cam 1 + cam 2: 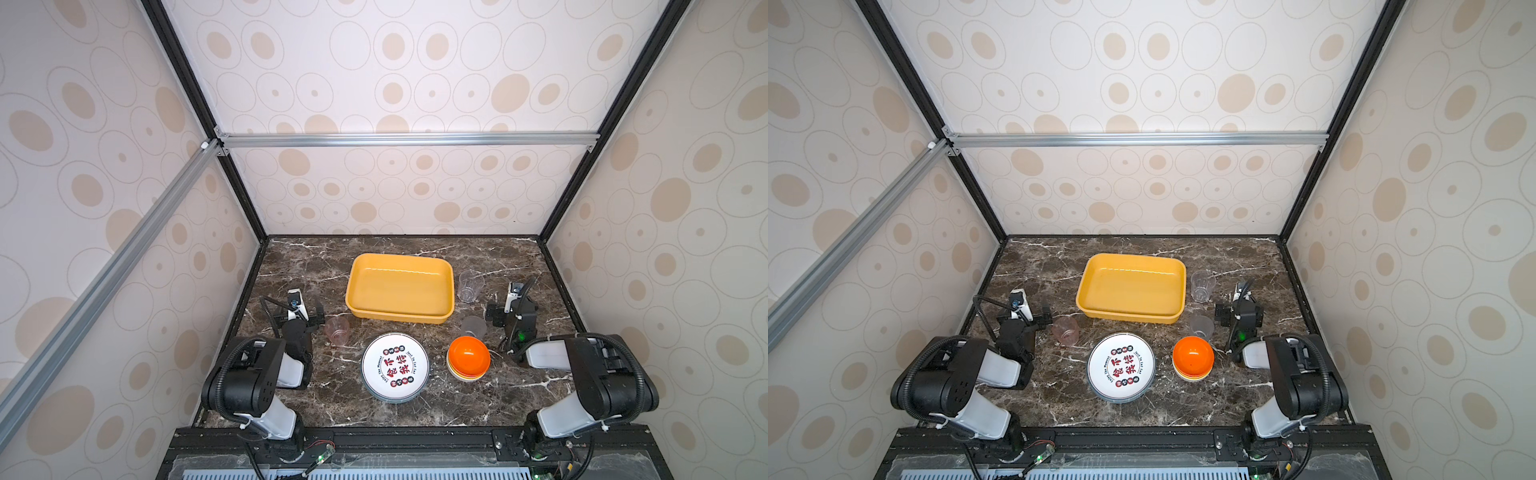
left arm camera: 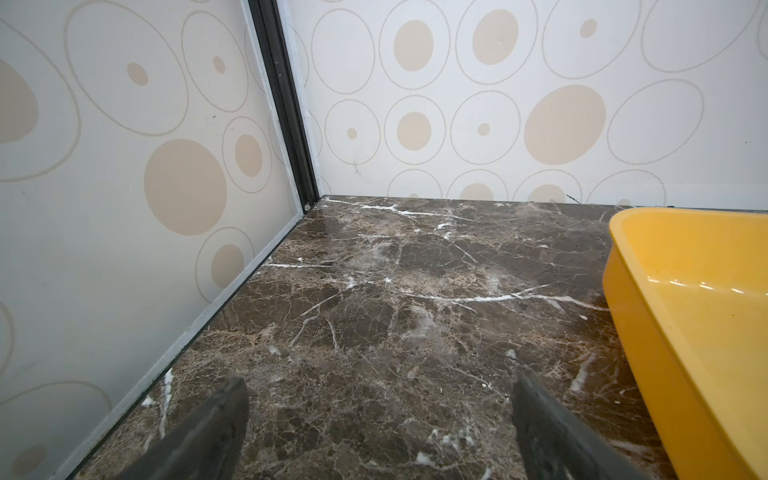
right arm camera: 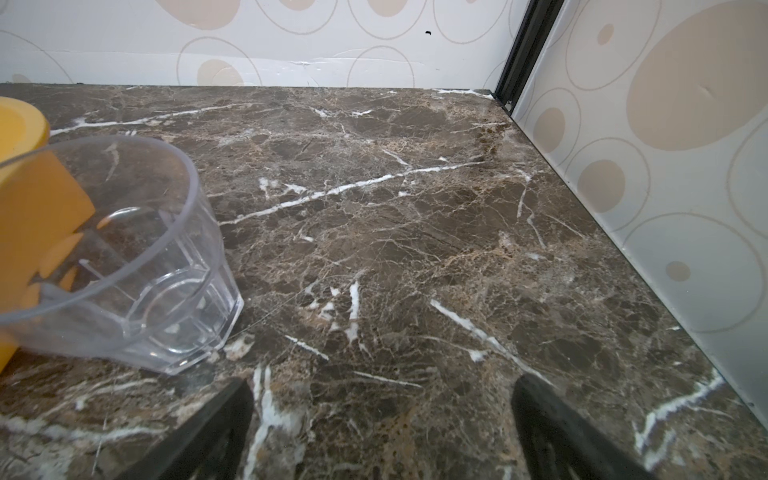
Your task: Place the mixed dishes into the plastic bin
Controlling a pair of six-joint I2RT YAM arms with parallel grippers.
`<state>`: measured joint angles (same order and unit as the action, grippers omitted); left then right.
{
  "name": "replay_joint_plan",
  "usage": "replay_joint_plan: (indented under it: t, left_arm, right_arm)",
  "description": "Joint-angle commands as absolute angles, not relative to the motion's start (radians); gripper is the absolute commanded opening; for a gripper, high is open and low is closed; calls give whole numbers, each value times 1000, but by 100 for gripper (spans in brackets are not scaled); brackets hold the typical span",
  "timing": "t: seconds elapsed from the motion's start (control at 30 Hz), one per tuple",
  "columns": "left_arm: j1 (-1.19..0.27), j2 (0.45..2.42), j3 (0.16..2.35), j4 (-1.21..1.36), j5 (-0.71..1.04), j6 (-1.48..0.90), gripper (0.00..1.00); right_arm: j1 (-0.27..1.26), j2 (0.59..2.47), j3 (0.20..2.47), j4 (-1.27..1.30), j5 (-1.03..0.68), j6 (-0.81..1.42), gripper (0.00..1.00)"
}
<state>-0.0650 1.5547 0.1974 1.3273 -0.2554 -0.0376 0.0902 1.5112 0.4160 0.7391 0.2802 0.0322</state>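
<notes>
Front of dark brown marble counter (image 1: 457,399): stack of round white plates w/ red-black characters (image 1: 395,368), orange-topped stack of small bowls (image 1: 468,357) to its right. Behind: translucent pinkish cup (image 1: 337,329) beside left fingers (image 2: 208,428), greyish cup (image 1: 473,327) beside right fingers (image 3: 548,428); both pairs spread wide, gripping nothing. Farther: shallow mustard-yellow plastic bin (image 1: 399,291) mid-counter, clear faceted cup (image 3: 137,266) upright just right of it.

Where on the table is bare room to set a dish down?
Bare: the strip behind the bin, both rear corners, and the front edge before the plates. Crowded: between bin, plates, orange bowls and greyish cup.
</notes>
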Motion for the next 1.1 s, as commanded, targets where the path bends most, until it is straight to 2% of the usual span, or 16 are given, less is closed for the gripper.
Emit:
replay_joint_plan:
  t: [0.0, 0.23, 0.33, 0.47, 0.53, 0.6, 0.73, 0.93, 1.07]
  left_arm:
    - [-58, 1469, 249, 1215, -284, -41, 98]
    - [-61, 1310, 419, 777, -398, -200, 98]
    - [-58, 1260, 509, 572, -382, -308, 98]
    - [-53, 1230, 667, 210, -302, -568, 98]
    - [-47, 1228, 717, 106, -222, -627, 98]
    - [-50, 1208, 753, 31, -103, -615, 98]
    - [-48, 1133, 791, -105, 71, -617, 87]
    - [-56, 1051, 850, -376, 306, -607, 75]
    - [-84, 993, 839, -462, 408, -621, 66]
  right_arm:
    - [84, 1414, 521, 510, 268, 30, 100]
    - [84, 1276, 593, 313, 201, 135, 100]
    - [84, 1212, 653, 201, 181, 270, 100]
    - [74, 1188, 842, -177, 102, 524, 100]
    - [55, 1209, 884, -212, -34, 572, 100]
    - [46, 1236, 902, -180, -245, 591, 87]
    - [52, 1291, 995, -287, -433, 622, 72]
    - [126, 1342, 1119, -511, -489, 564, 59]
    - [213, 1366, 1171, -602, -484, 534, 50]
